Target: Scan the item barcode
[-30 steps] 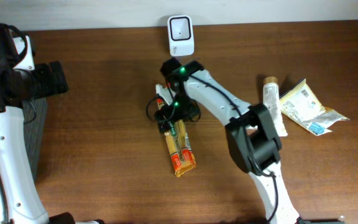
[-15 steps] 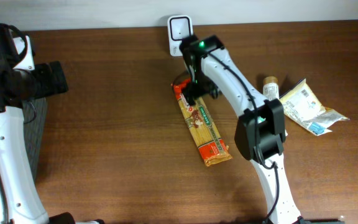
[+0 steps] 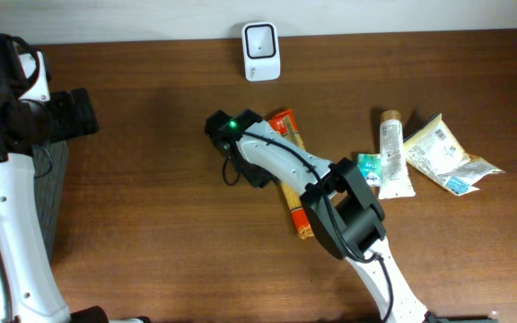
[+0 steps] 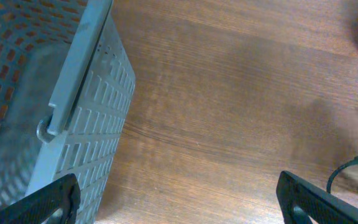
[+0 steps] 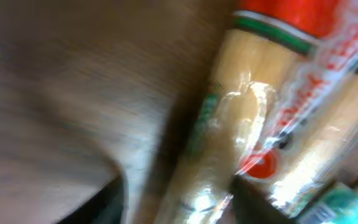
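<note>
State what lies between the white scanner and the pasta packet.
Nothing. In the overhead view, only bare wooden table separates the scanner from the red end of the pasta packet.

Scanner (image 3: 260, 51) stands at the bench's (image 3: 151, 251) far edge. Before it the packet (image 3: 283, 123) lies slantwise, partly under the right arm (image 3: 285, 166). The right hand (image 5: 179, 205) is at its left edge, perhaps touching. Tube (image 3: 391, 148) and pouch (image 3: 442, 152) lie well right, the basket (image 4: 73, 124) far left.
</note>
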Motion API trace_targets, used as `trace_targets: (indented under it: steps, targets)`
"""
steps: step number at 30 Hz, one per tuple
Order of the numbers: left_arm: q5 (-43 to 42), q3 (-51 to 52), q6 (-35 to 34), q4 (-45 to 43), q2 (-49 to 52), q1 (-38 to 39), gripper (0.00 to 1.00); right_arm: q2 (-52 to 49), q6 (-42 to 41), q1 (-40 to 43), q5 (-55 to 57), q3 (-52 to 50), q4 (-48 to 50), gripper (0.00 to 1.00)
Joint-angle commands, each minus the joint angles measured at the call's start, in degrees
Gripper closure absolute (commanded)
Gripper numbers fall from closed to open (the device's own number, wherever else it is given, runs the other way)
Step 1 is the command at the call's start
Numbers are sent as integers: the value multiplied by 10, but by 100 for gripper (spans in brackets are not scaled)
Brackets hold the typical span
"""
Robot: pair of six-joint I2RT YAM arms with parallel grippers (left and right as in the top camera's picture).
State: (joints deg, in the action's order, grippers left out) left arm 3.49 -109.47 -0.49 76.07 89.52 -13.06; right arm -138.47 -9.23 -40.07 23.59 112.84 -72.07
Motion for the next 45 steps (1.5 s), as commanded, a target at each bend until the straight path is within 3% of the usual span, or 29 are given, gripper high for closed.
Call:
trace_targets:
  steps: [1,2,6,9,11,13,16,18,20,21,24,30,37,38,40,41,42,45]
  targets:
    - [4,-5,0,-1,-3,-2,1,-15,-7,8,22,-29,12,80]
    - [4,-5,0,-1,-3,-2,1,-15,-8,8,21,-29,14,95]
    - [4,-5,0,-1,-3,-2,1,-14,-10,7,-58,0,-12,96]
    - [4,-5,0,-1,-3,-2,1,18,16,7,-205,107,-90,96]
    - [4,-5,0,-1,-3,-2,1,63,30,11,-365,202,-138,96]
    - [4,-5,0,-1,-3,-2,1,68,30,27,-492,205,-140,96]
    - [4,-5,0,-1,-3,-2,1,65,30,60,-577,127,-97,96]
    - [4,-5,0,-1,-3,-2,1,65,61,96,-573,42,-35,96]
    - [4,-5,0,-1,-3,-2,1,65,108,96,-557,29,-33,81]
    - [4,-5,0,-1,-3,-2,1,67,108,76,-496,34,-35,70]
    - [4,-5,0,-1,-3,-2,1,67,92,-36,-282,35,-35,52]
    - [4,-5,0,-1,-3,-2,1,61,83,-173,-142,6,15,43]
    - [4,-5,0,-1,-3,-2,1,30,70,-184,-110,-63,68,40]
    - [4,-5,0,-1,-3,-2,1,30,70,-184,-108,-72,75,41]
    - [4,-5,0,-1,-3,-2,1,30,67,-180,-106,-75,79,79]
    - [4,-5,0,-1,-3,-2,1,30,58,-176,-106,-75,79,90]
    - [4,-5,0,-1,-3,-2,1,30,51,-171,-108,-75,78,96]
    - [4,-5,0,-1,-3,-2,1,36,27,-158,-135,-24,37,96]
